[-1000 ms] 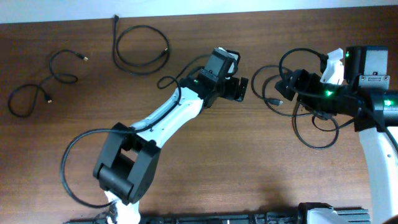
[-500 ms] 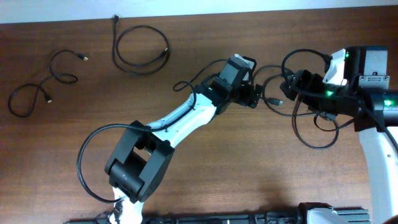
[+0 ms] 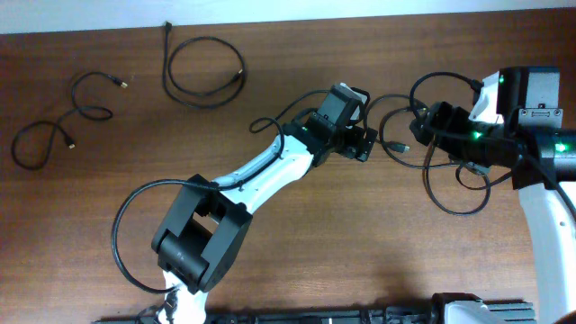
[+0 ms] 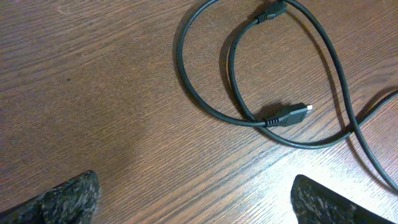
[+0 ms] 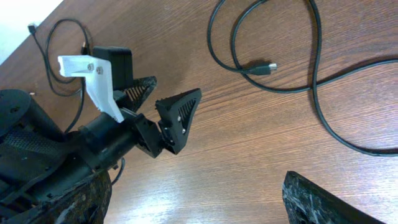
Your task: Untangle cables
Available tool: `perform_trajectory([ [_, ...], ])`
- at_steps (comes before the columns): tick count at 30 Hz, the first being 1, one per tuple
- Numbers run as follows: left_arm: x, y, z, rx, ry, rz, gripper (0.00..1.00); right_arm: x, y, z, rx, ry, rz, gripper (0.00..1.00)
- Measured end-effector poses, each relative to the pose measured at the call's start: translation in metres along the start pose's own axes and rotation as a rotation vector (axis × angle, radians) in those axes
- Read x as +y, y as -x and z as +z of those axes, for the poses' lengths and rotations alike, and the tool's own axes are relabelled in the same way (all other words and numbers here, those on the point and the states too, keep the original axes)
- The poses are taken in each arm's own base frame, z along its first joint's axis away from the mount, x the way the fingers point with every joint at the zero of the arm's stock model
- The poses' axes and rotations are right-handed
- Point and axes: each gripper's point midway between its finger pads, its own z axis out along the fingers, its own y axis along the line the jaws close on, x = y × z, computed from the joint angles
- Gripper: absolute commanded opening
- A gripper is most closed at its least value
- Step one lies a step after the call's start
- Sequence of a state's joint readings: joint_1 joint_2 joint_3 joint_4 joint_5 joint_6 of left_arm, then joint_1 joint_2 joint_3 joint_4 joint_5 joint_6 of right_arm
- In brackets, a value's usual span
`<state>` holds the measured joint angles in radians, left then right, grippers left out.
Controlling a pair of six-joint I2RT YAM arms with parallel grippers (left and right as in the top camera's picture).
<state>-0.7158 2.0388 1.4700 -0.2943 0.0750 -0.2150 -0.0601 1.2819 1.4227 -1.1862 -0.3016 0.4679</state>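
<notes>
Swinging the left gripper (image 3: 367, 144) toward 3 o'clock, I got it right beside the tangled cables (image 3: 430, 171), so a grab looked close. Both it and the right gripper (image 3: 416, 129) were spread wide, holding nothing.

Left end effector (image 3: 366, 143) and right end effector (image 3: 418, 124), jaws wide apart, empty.

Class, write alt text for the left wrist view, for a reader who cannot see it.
Thin black cables loop and cross on a brown wooden table, one small plug lying inside the loop. The left gripper hovers above, jaws open wide.
</notes>
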Motion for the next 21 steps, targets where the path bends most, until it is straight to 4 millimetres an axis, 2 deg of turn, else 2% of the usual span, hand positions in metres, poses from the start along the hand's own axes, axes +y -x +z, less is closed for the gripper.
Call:
perform_trajectory([
  [6, -0.005, 0.007, 0.0, -0.028, -0.022, 0.06, 0.99, -0.001, 0.001, 0.0, -0.004, -0.005, 0.005, 0.86],
  [8, -0.01, 0.015, -0.001, -0.06, -0.047, 0.109, 0.88, -0.001, 0.001, 0.0, -0.003, -0.006, 0.004, 0.86],
  [11, -0.022, 0.023, -0.002, -0.102, -0.08, 0.17, 0.62, -0.002, 0.001, 0.0, -0.007, -0.013, 0.005, 0.86],
  [17, -0.033, 0.027, -0.002, -0.127, -0.105, 0.222, 0.64, -0.012, 0.007, -0.001, -0.032, -0.052, 0.05, 0.86],
  [21, -0.043, 0.045, -0.005, -0.205, -0.136, 0.238, 0.63, -0.024, 0.012, -0.006, -0.051, -0.073, 0.11, 0.86],
])
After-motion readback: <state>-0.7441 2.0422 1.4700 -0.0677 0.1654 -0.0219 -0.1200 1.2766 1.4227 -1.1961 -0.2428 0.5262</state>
